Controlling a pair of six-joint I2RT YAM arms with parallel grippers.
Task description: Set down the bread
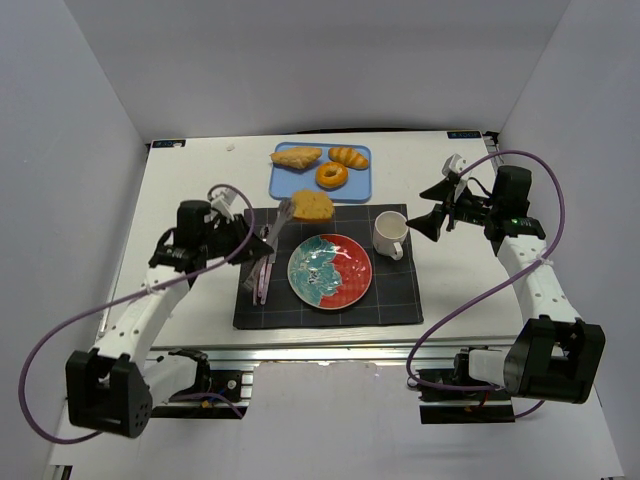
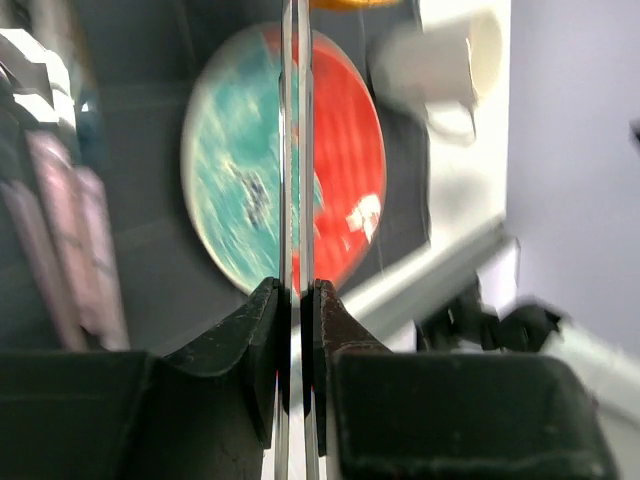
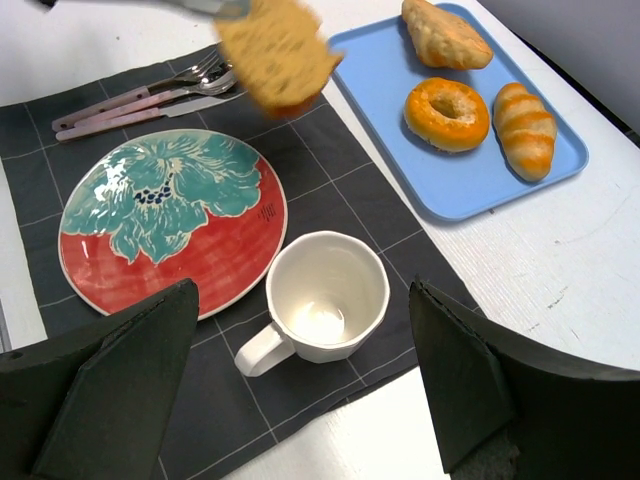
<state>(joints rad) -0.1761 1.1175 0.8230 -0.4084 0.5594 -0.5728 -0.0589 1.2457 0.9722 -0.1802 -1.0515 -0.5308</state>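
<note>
A thick golden-brown bread slice (image 1: 312, 206) hangs between the tips of metal tongs (image 1: 280, 222), just above the far edge of the dark mat, beyond the red-and-teal plate (image 1: 330, 271). My left gripper (image 1: 258, 240) is shut on the tongs' two blades (image 2: 297, 150), which run over the plate (image 2: 340, 150) in the left wrist view. The slice (image 3: 278, 50) also shows in the right wrist view. A glossy ring doughnut (image 1: 331, 176) (image 3: 447, 113) lies on the blue tray (image 1: 360, 185). My right gripper (image 1: 428, 208) (image 3: 302, 290) is open and empty, above the mug.
A white mug (image 1: 390, 235) (image 3: 325, 295) stands on the mat (image 1: 400, 300) right of the plate. Pink-handled cutlery (image 1: 262, 265) (image 3: 140, 100) lies left of it. A flat pastry (image 1: 296, 156) and a striped roll (image 1: 348, 157) share the tray. White walls enclose the table.
</note>
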